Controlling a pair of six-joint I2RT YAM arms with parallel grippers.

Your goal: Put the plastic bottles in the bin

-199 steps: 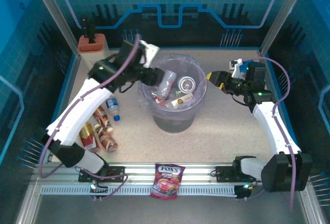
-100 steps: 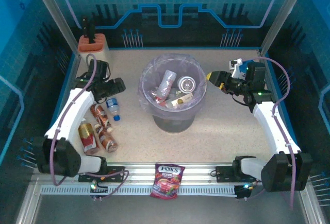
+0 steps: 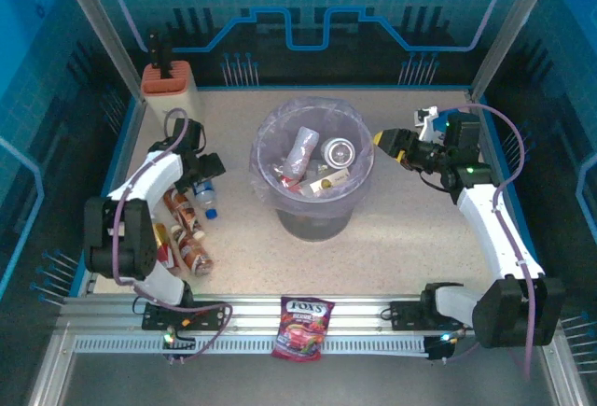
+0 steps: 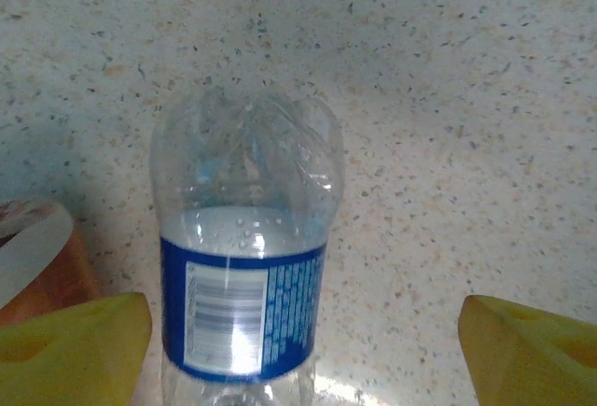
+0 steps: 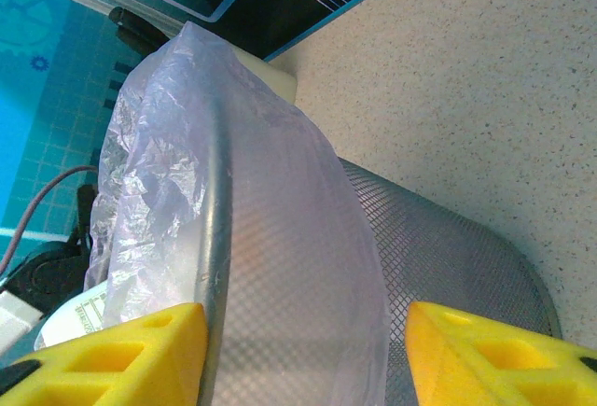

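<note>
**Clear plastic bottle** (image 4: pixel 244 266), left wrist view: it lies on the speckled table (image 4: pixel 466 98), its rounded base toward the top of the view. The body is transparent and dimpled, with a blue band label bearing a white barcode panel. The yellow fingertips (image 4: pixel 75 350) of the left gripper (image 4: pixel 300 355) stand wide apart, one on each side of the bottle, neither touching it. A brown bottle (image 4: pixel 37 257) with a pale band lies just beside the left fingertip.

Top view: the same clear bottle (image 3: pixel 206 196) lies left of the bin (image 3: pixel 312 224), directly under the left gripper (image 3: pixel 203 171). Three brown and red bottles (image 3: pixel 182 210) lie nearer the arm bases. This view alone looks into the bin, where several bottles (image 3: pixel 303 149) rest in the purplish liner. The right gripper (image 3: pixel 384 140) hangs just beside the bin's right rim.

Right wrist view: the bin's grey mesh wall (image 5: pixel 438 257), metal rim and crinkled liner (image 5: pixel 280 238) appear close up. The right gripper (image 5: pixel 303 355) has its yellow fingers spread, holding nothing.

One second ago the left gripper was at the bin's left rim. It has since swung back and come down over the clear bottle, the arm now folded. The right arm and the bottles on the table are unchanged.
</note>
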